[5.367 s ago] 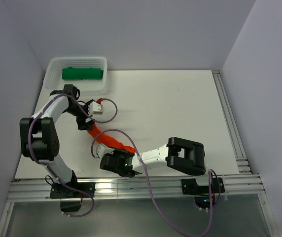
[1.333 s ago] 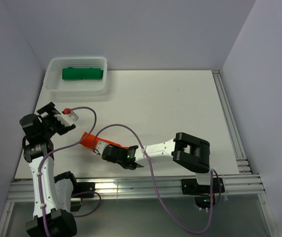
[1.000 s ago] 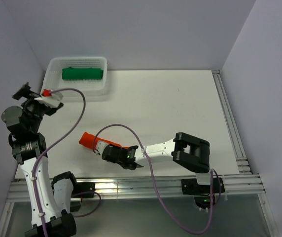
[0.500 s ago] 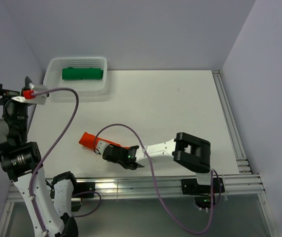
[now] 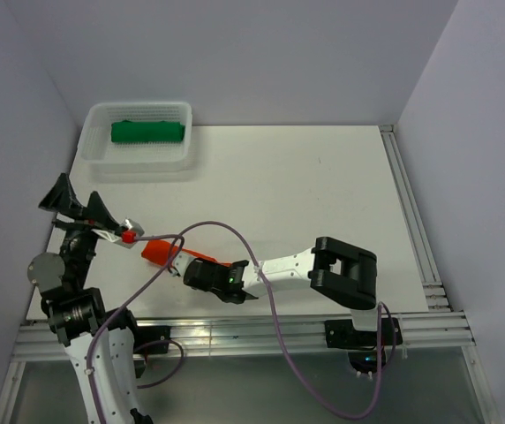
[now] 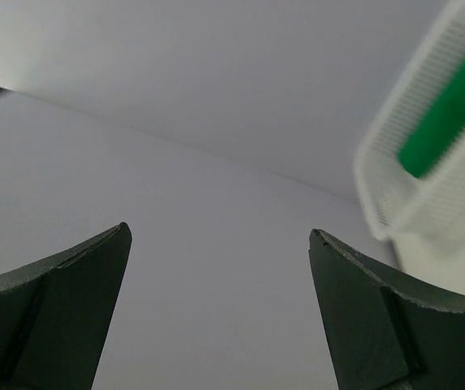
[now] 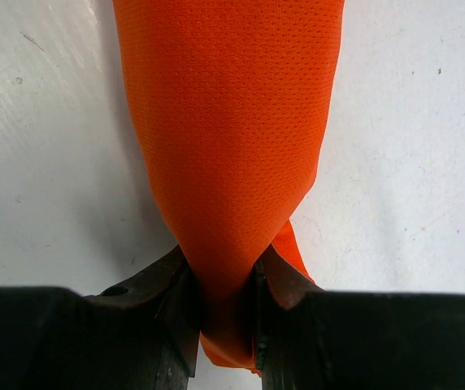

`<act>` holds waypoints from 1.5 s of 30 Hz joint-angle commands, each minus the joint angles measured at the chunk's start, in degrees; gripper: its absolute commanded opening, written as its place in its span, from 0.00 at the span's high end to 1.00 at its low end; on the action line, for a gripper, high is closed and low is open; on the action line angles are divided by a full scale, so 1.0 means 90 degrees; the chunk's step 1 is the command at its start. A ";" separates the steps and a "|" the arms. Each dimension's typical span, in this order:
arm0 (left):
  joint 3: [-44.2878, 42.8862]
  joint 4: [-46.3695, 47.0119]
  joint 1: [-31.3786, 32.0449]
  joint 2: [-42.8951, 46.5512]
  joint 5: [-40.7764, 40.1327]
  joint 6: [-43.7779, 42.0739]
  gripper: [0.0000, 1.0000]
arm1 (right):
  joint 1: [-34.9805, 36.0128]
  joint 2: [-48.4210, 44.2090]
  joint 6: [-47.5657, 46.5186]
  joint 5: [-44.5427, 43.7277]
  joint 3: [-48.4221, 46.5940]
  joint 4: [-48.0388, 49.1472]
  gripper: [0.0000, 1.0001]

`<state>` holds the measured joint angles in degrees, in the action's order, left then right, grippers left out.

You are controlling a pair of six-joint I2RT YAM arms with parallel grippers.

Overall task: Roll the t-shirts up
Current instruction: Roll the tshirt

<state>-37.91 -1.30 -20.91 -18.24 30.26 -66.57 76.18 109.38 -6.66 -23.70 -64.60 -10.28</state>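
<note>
The orange-red t-shirt [image 5: 157, 253] lies as a tight roll on the white table near the front left. My right gripper [image 5: 180, 262] is shut on the roll's near end. In the right wrist view the orange-red t-shirt [image 7: 228, 122] is pinched between both jaws of the right gripper [image 7: 222, 255]. The green t-shirt [image 5: 147, 132] lies rolled in the white mesh basket [image 5: 182, 150] at the back left. My left gripper [image 5: 78, 202] hangs in the air left of the orange roll, open and empty. In the left wrist view the left gripper [image 6: 218, 232] faces the wall, with the green t-shirt [image 6: 448, 110] at the right edge.
The basket [image 6: 379, 191] stands against the back wall at the table's left corner. A purple cable [image 5: 226, 231] loops over the table above the right arm. A metal rail [image 5: 411, 221] runs along the table's right edge.
My left arm has swung up high, left of the orange roll, gripper still open. The right gripper and the roll have not moved.
</note>
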 commanded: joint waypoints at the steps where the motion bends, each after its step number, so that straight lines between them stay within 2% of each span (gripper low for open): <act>1: 0.1054 -0.0225 -0.0011 0.0005 -0.0031 -0.0358 0.03 | -0.0037 0.0737 0.0456 0.1296 0.0342 -0.1015 1.00; 2: 0.1232 -0.0323 -0.0021 0.0005 -0.0032 -0.0561 0.02 | -0.0027 0.0747 0.0456 0.1306 0.0332 -0.1016 1.00; 6: 0.1780 -0.0422 0.0066 -0.0005 -0.0081 -0.0095 0.02 | -0.0037 0.0727 0.0466 0.1286 0.0351 -0.1006 1.00; 10: 0.2112 0.0308 0.0252 -0.0102 -0.0549 0.0646 0.03 | -0.0037 0.0708 0.0466 0.1325 0.0371 -0.0996 1.00; 12: 0.2249 0.0737 0.0485 -0.0132 -0.1056 0.0667 0.02 | -0.0027 0.0766 0.0476 0.1296 0.0342 -0.1015 1.00; 15: 0.2454 0.0654 0.0614 -0.0180 -0.1321 0.0346 0.00 | -0.0066 0.0892 0.0495 0.1257 0.0244 -0.1083 1.00; 19: 0.2600 0.0164 0.0633 -0.0219 -0.0844 -0.0084 0.00 | -0.0299 0.1020 0.0573 0.1452 0.0108 -0.1191 1.00; 22: 0.2854 0.0601 0.0643 -0.0249 -0.0473 0.0061 0.00 | -0.0486 0.1049 0.0583 0.1433 0.0010 -0.1240 1.00; 26: 0.2953 0.1237 0.0643 -0.0307 -0.0569 0.0326 0.01 | -0.0729 0.1205 0.0593 0.1345 -0.0243 -0.1347 1.00; 31: 0.2942 0.1033 0.0653 -0.0327 -0.0433 -0.0122 0.01 | -0.1101 0.1674 0.0437 0.1179 -0.0732 -0.1728 1.00; 35: 0.3566 0.2016 0.0673 -0.0443 0.0307 -0.0786 0.01 | -0.1326 0.1743 0.0339 0.1198 -0.0928 -0.1748 1.00; 37: 0.3753 0.2575 0.0692 -0.0784 0.0679 -0.0827 0.01 | -0.1491 0.1743 0.0339 0.1295 -0.1015 -0.1777 1.00; 39: 0.3317 0.2092 0.0770 -0.1513 0.1002 -0.0855 0.01 | -0.1686 0.1753 0.0339 0.1432 -0.1064 -0.1816 1.00; 42: 0.3322 0.2311 0.0877 -0.2083 0.1042 -0.1011 0.01 | -0.1746 0.1675 0.0339 0.1481 -0.1026 -0.1777 1.00; 45: 0.3479 0.1855 0.0897 -0.2085 0.1159 -0.1928 0.01 | -0.1795 0.1655 0.0320 0.1588 -0.1035 -0.1768 1.00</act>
<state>-6.87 16.16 -14.02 -37.28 34.59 -74.52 61.84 117.75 -5.82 -16.93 -78.06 -13.39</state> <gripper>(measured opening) 0.994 0.307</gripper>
